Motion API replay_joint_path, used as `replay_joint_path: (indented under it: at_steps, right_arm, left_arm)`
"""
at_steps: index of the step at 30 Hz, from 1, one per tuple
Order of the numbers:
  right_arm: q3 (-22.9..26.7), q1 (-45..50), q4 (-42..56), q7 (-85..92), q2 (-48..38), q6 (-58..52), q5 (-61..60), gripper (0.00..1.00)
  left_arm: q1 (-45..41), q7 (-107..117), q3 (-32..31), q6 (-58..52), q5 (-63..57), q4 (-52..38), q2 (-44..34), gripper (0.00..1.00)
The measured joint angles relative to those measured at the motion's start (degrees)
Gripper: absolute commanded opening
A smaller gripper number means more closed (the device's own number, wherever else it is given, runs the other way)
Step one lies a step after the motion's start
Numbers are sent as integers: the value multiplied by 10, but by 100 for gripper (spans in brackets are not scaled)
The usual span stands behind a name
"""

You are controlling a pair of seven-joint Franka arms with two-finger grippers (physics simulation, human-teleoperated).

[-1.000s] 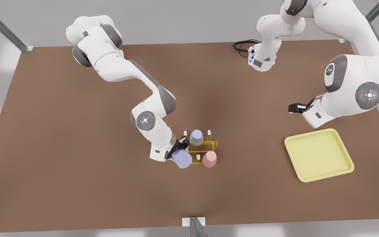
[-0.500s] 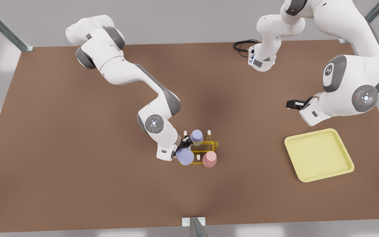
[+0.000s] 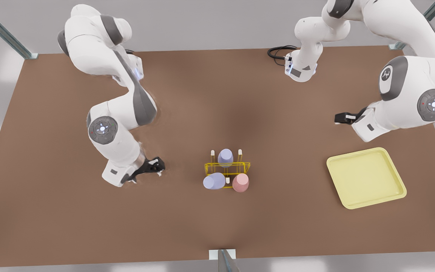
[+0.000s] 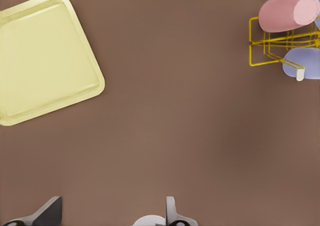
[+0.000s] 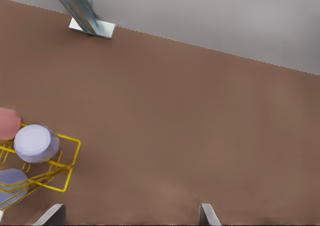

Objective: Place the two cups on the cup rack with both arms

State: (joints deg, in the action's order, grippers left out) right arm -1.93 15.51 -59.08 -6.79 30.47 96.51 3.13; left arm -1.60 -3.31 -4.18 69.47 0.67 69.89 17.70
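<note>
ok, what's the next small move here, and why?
Probably just raise the right gripper away from the cup rack and park: pink cup and both lavender cups already sit on it, fingers open. Left gripper waits open by the tray.

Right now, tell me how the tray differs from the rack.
The tray is pale, solid yellow; the rack is bright yellow wire. The tray holds nothing; the rack carries three cups. The tray lies by the left gripper, the rack nearer the right gripper. Both rest on the table.
</note>
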Motion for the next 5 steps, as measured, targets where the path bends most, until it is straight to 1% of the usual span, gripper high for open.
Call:
replay_joint_path:
  at_steps: [1,2,5]
  right_arm:
    - [28,-16,2,2,-36,-47,7,100]
    - [41,-36,4,5,-75,-90,13,100]
    - [50,-69,-30,16,-174,-188,25,100]
  left_arm:
    - [1,-1,1,4,-4,-3,4,100]
    - [0,-1,1,9,-10,-4,8,100]
    - [-11,-3,2,16,-20,-5,13,100]
